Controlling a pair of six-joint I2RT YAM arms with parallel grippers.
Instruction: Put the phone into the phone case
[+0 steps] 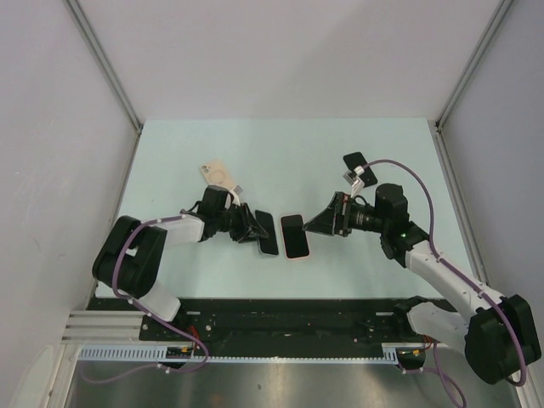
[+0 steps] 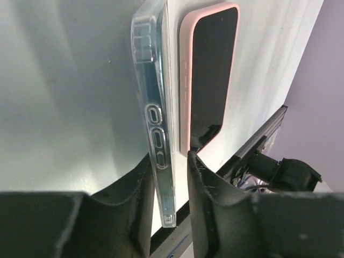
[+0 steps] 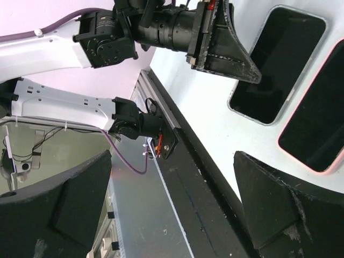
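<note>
Our left gripper [image 2: 168, 157] straddles the end of the clear case [image 2: 153, 97] with narrow fingers, likely to steady it. We cannot tell whether they truly clamp (a sliver shows on one side). The phone [image 2: 212, 70], pink-rimmed and dark-screened, lies just beside the case. Our right gripper [image 3: 172, 196] hangs spread wide nearby.

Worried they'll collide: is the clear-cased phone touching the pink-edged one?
Apart. The right wrist view shows a strip of bare table running between the clear-cased phone and the pink-edged phone along their facing long edges.
</note>
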